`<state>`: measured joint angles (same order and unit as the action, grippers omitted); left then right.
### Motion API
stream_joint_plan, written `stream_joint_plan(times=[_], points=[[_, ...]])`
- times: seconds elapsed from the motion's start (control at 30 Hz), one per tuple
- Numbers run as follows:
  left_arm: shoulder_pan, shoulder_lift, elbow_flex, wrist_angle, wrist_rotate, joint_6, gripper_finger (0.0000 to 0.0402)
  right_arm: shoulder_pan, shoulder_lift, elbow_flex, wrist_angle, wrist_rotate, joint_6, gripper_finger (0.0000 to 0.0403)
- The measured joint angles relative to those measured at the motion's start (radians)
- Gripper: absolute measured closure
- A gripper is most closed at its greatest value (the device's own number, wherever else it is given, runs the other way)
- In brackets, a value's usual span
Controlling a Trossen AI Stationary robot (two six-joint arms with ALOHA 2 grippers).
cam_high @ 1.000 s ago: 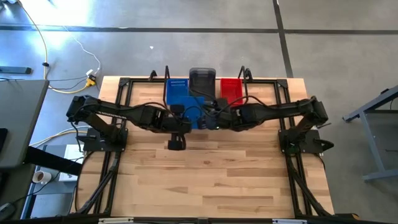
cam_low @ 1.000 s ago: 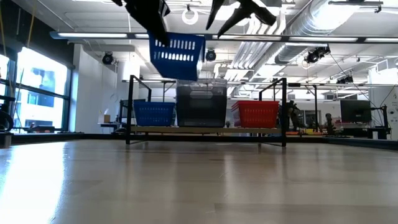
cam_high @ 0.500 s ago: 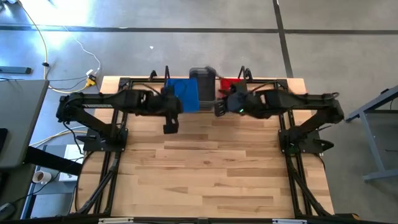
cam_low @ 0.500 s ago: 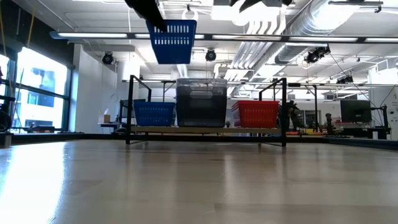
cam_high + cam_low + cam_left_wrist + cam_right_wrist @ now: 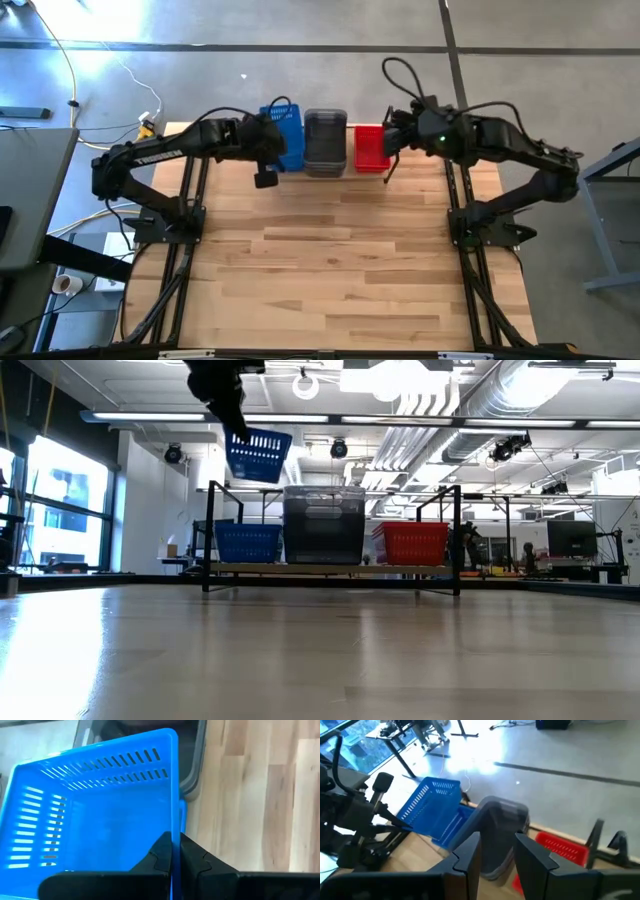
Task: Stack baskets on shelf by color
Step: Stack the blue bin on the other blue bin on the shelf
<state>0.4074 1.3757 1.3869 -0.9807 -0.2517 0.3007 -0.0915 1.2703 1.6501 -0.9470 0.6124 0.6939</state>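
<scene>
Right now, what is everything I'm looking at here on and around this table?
Blue slotted plastic basket: one, held tilted in the air above the blue stack.
Blue basket stack: blue, on the shelf's left end; count unclear.
Smoky grey basket stack: grey, middle of the shelf, tallest.
Red basket stack: red, right end.
Black wire shelf: one, along the table's far edge.
Wooden table: one, light planks.
Left gripper: shut on the held basket's rim.
Right gripper: open, by the red stack.

Grey concrete floor (image 5: 300, 70), ceiling ducts (image 5: 470, 405)
</scene>
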Motion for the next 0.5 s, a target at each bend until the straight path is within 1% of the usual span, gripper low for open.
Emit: stream_joint_plan(times=[0.1,0.27,0.5], points=[[0.032,0.015,0.000,-0.017,0.009,0.028,0.0401,-0.021,-0.014,0.000,0.000,-0.001,-0.042,0.0304],[0.056,0.051,0.000,-0.018,0.035,0.090,0.0401,-0.056,-0.018,0.000,0.000,-0.012,-0.101,0.0304],[0.058,0.125,0.000,-0.018,0.038,0.114,0.0401,-0.089,-0.018,0.000,0.000,-0.023,-0.151,0.0304]])
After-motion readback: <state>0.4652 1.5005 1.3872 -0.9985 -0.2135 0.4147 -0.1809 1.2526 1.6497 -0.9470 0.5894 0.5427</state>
